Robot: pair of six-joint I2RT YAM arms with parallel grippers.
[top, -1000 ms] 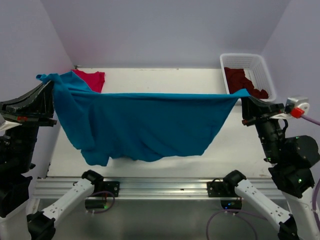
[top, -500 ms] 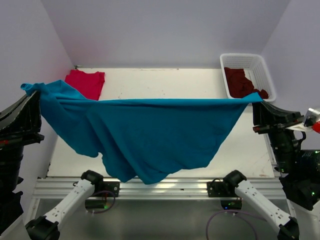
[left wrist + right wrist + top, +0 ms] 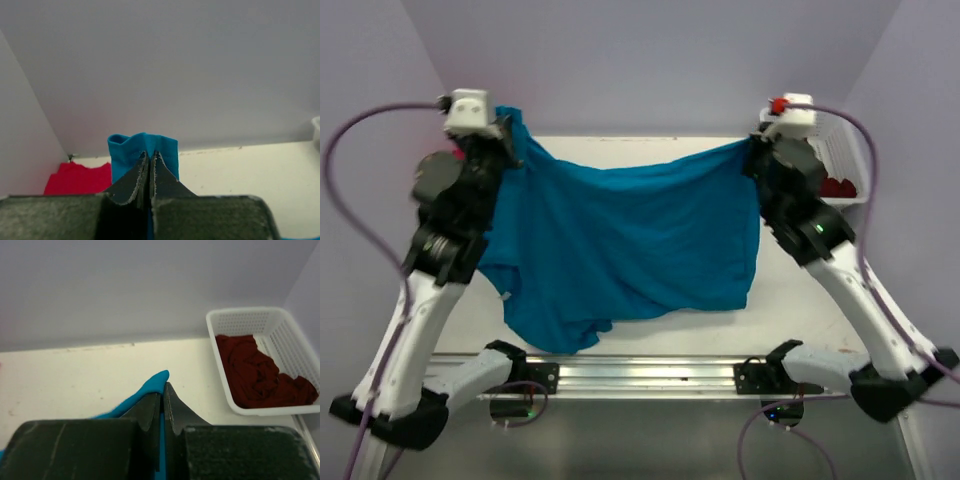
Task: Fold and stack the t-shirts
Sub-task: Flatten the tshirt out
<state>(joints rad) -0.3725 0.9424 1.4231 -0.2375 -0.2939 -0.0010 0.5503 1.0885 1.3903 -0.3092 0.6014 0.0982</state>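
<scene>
A teal t-shirt (image 3: 630,240) hangs spread between my two grippers above the white table (image 3: 800,300), its top edge sagging a little and its lower hem bunched near the front edge. My left gripper (image 3: 510,130) is shut on its upper left corner (image 3: 142,145). My right gripper (image 3: 752,150) pinches the upper right corner (image 3: 152,387). Both sets of jaws stand closed with teal cloth poking out past the tips (image 3: 150,155) (image 3: 163,387). A bright red t-shirt (image 3: 77,177) lies flat at the far left of the table. Dark maroon t-shirts (image 3: 255,375) lie in the basket.
The white lattice basket (image 3: 245,315) stands at the far right corner, partly behind my right arm in the top view (image 3: 845,150). Lilac walls close in the back and both sides. A metal rail (image 3: 640,370) runs along the near edge.
Both arms have swung down and forward from higher, wide positions to the far side of the table, carrying the teal t-shirt with them. Its top edge has gone from taut to slack.
</scene>
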